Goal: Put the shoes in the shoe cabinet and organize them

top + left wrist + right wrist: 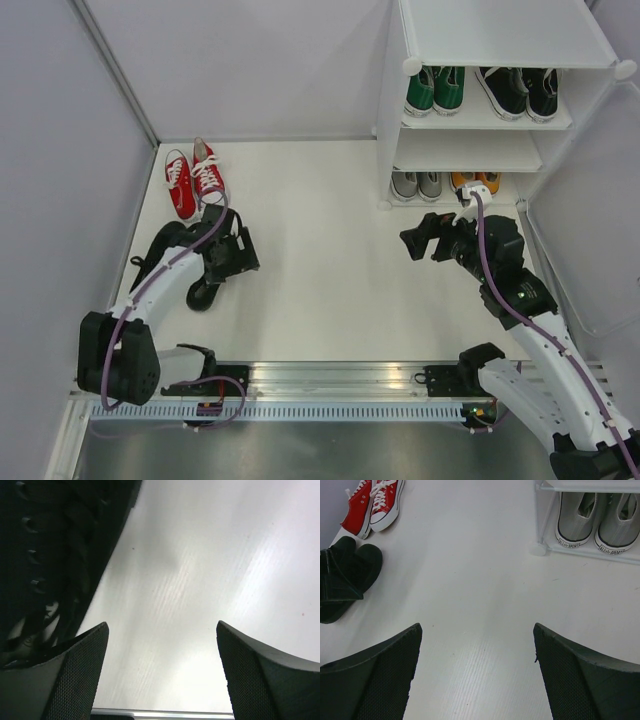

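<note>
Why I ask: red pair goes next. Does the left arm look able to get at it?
Probably yes: the red shoes lie just beyond the open left gripper, with nothing standing between them.

The red sneakers [193, 180] lie side by side on the tabletop [320, 290] at far left, just beyond the left arm [165, 275]. In the shoe cabinet [500, 30] at far right, green sneakers [434, 90] and black sneakers [518, 92] share one shelf; grey sneakers [417, 185] and orange sneakers [475, 182] sit below.
</note>
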Controlling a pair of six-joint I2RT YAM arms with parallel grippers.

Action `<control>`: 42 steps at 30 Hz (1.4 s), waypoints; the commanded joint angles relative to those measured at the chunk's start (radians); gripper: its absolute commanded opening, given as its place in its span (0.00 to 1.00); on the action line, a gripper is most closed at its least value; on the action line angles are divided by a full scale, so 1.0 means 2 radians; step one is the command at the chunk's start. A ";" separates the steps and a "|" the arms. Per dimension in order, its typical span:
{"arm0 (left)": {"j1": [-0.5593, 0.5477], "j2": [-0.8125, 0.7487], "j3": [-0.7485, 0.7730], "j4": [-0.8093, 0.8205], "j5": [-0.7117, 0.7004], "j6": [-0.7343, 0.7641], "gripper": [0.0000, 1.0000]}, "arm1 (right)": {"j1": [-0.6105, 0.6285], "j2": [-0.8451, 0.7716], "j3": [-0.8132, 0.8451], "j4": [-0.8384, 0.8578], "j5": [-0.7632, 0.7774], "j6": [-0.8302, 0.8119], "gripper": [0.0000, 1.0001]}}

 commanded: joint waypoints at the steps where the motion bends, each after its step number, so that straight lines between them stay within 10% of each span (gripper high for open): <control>1: -0.012 -0.025 -0.002 0.010 0.034 -0.041 0.91 | 0.002 0.000 0.001 0.011 0.001 -0.007 0.95; 15: 0.145 -0.001 0.041 -0.031 -0.014 0.039 0.86 | 0.003 -0.004 -0.007 0.008 -0.005 -0.009 0.94; 27: 0.163 0.098 0.036 -0.025 0.046 0.062 0.86 | 0.004 -0.008 -0.017 0.019 -0.013 -0.005 0.93; 35: 0.120 0.161 0.042 -0.003 0.162 0.061 0.86 | 0.008 -0.009 -0.025 0.025 -0.013 -0.005 0.93; 42: -0.027 0.184 0.070 0.031 0.198 -0.019 0.73 | 0.009 -0.006 -0.025 0.026 -0.017 -0.002 0.93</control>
